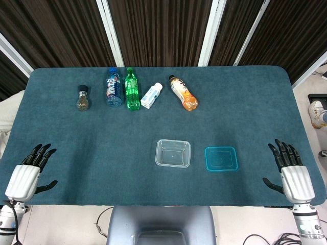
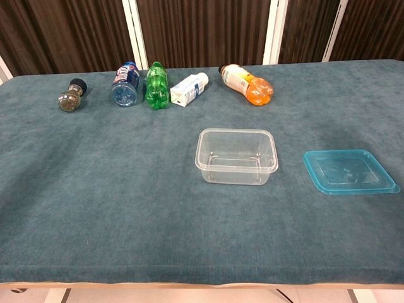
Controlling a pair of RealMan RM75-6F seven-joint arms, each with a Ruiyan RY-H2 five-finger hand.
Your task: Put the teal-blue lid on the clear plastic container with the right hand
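The clear plastic container (image 1: pixel 173 153) (image 2: pixel 237 155) stands open and empty near the middle of the table. Just to its right the teal-blue lid (image 1: pixel 221 158) (image 2: pixel 349 171) lies flat on the cloth, a small gap between them. My right hand (image 1: pixel 292 171) hovers over the table's front right corner, fingers spread and holding nothing, well to the right of the lid. At the front left corner my left hand (image 1: pixel 28 171) hovers the same way, empty. The chest view shows neither hand.
Along the back lie a small dark-capped jar (image 1: pixel 83 98), a blue bottle (image 1: pixel 114 88), a green bottle (image 1: pixel 132 89), a small white bottle (image 1: pixel 152 95) and an orange bottle (image 1: pixel 183 92). The table (image 1: pixel 102 153) is covered in teal cloth.
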